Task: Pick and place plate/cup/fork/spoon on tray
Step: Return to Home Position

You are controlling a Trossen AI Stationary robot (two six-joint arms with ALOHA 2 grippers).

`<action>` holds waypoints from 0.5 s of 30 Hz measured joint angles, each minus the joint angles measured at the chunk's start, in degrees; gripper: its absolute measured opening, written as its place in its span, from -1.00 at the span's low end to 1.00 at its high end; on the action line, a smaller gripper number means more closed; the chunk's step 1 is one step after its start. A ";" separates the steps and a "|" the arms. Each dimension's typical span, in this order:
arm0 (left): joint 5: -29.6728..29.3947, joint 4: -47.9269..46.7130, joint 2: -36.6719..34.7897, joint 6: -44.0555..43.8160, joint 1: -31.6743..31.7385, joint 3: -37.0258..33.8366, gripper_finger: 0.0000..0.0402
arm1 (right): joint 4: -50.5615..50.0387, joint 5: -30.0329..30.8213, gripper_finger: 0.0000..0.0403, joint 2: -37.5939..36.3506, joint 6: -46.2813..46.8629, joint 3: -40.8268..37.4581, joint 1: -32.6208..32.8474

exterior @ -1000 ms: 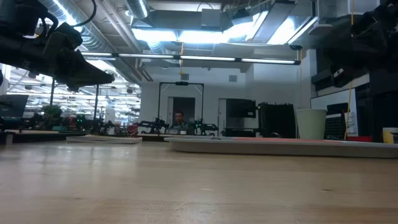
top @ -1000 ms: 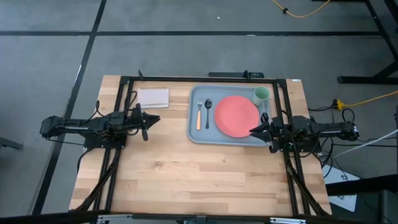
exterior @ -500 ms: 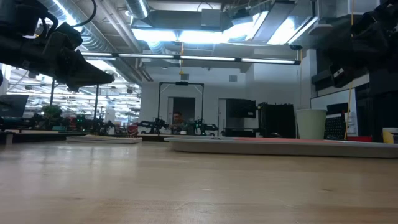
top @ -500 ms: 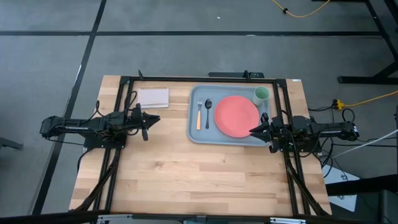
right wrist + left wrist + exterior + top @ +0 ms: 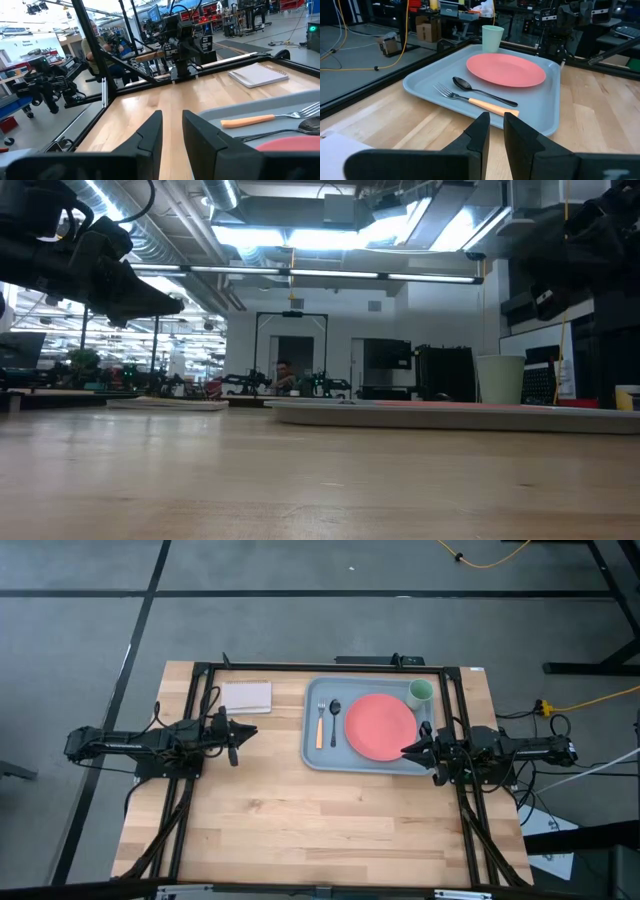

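The left arm (image 5: pixel 130 740) and the right arm (image 5: pixel 520 748) are both long, thin and black, made of chunky blocks joined end to end, with thin black cables (image 5: pixel 160 716) looping along them. Each one ends in a gripper, the left gripper (image 5: pixel 250 730) and the right gripper (image 5: pixel 406 751), and from above each looks like a small dark point. Close up, the fingers (image 5: pixel 478 134) are flat, dark, smooth wedges with slanted tips, growing out of a wide black bar (image 5: pixel 410 164).

In my right wrist view the plate (image 5: pixel 295 144) showed only a sliver; spoon (image 5: pixel 310 126) and fork (image 5: pixel 247 121) ran off the picture's edge.
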 joint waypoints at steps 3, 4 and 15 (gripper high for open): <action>0.01 0.00 0.00 0.02 0.01 0.00 -0.75 | 0.32 0.04 -0.61 -0.02 -1.41 0.00 0.00; 0.01 0.00 0.00 0.01 0.02 0.00 -0.75 | 0.22 0.03 -0.61 0.00 -1.61 0.00 0.02; 0.00 0.00 0.00 0.02 0.02 0.00 -0.75 | 2.05 -0.27 -0.61 0.00 1.42 0.00 0.02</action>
